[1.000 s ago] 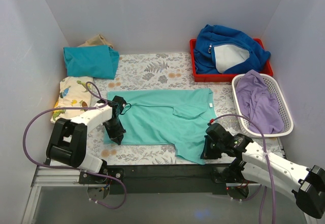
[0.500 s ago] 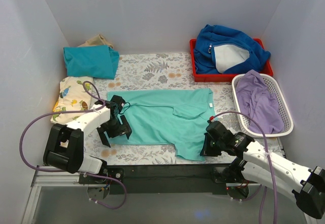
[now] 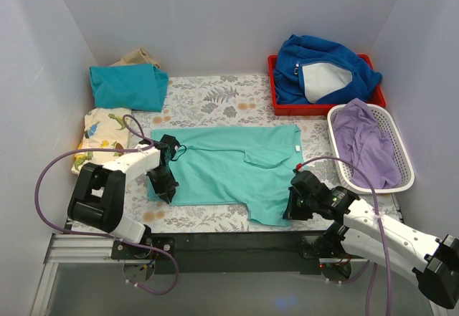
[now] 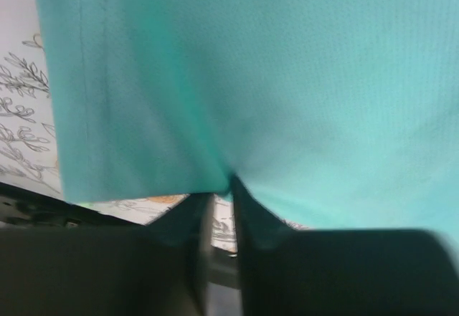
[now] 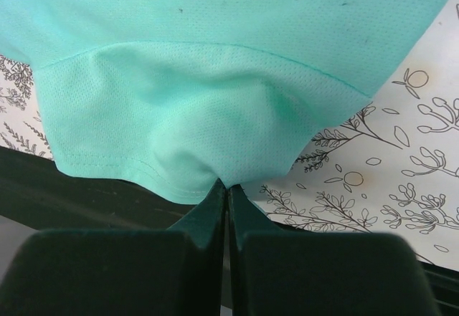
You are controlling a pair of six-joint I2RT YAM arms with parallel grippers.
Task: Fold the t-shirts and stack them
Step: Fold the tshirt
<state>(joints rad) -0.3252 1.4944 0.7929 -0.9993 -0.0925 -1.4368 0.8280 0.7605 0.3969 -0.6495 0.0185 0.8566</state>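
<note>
— Where do we stand on the table [image 3: 215,94]?

— Our mint t-shirt [image 3: 229,165] lies flat mid-table, close to the near edge. Its long axis runs left to right, with the neck end toward the right edge. The folded teal t-shirt [image 3: 128,87] sits in the far left corner, and the dinosaur t-shirt [image 3: 100,133] lies by the left edge, nearer us.

— And our grippers?

— Both sit on the near side of the mint t-shirt, one at each end. The left gripper [image 4: 221,187] has its jaws drawn in on the near left corner of the hem, and the cloth puckers at the tips. The right gripper [image 5: 226,185] is clamped tight on the near right end, on a hemmed flap that looks like a sleeve.

— So the cloth runs away from both, toward the far edge?

— Yes. We judge the next move to be a lift of that near side over toward the far edge, both arms together.

— Any writing?

— Only a small white neck tag [image 3: 296,147], too small for us to read.
</note>
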